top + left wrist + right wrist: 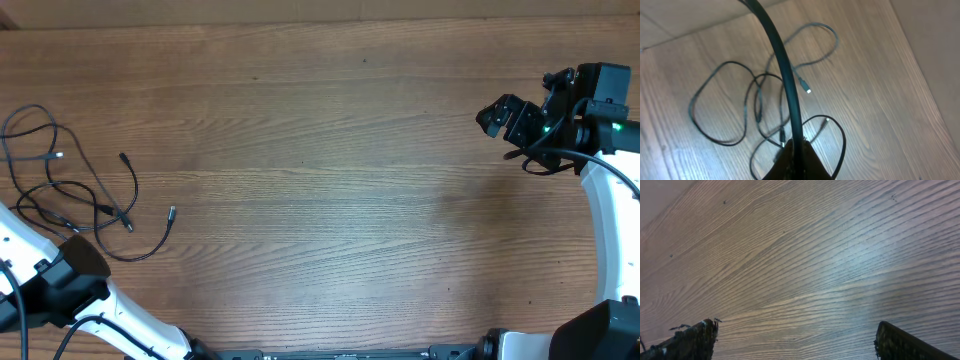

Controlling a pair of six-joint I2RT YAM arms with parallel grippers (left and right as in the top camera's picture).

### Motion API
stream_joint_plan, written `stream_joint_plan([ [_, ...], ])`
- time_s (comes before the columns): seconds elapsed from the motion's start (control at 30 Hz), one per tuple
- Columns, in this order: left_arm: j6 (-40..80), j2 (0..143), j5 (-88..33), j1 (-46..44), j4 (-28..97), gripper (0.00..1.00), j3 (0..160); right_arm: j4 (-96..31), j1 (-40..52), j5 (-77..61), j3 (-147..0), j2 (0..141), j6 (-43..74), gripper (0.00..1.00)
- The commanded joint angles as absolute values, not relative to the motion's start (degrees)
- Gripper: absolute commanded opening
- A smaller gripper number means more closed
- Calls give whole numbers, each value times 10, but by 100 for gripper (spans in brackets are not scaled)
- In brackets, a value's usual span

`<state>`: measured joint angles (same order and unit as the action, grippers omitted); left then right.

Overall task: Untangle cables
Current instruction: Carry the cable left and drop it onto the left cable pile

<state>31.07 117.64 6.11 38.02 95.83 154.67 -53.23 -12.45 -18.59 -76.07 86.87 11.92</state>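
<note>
Lying tangled at the table's [330, 200] left edge, the cables [80, 195] looked unheld but for one: left gripper [797, 161] closed on it, right gripper [503, 117] wide, well apart. Untangling seemed under way; next, the left needed to move its strand clear and release it.

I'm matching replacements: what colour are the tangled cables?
Black cables, some plugs silver-tipped; clearest in the left wrist view.
</note>
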Motion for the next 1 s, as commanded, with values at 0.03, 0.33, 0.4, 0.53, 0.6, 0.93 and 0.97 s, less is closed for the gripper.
stream_joint_plan([
  [0.03,322,1169,101,388,957,5,1557,-534,-127,-181,-772,872,115,100],
  [0.33,331,1173,143,388,944,4,1556,-539,-127,-180,-772,872,115,100],
  [0.4,337,1178,150,388,939,4,1556,-540,-127,-180,-772,872,115,100],
  [0.53,339,1204,152,388,925,4,1553,-543,-127,-180,-772,872,115,100],
  [0.6,339,1218,155,388,926,4,1553,-545,-127,-180,-772,872,115,100],
  [0.93,338,1302,166,391,943,4,1553,-548,-127,-181,-772,872,115,100],
  [0.97,338,1312,166,391,946,4,1553,-549,-127,-181,-772,872,115,100],
])
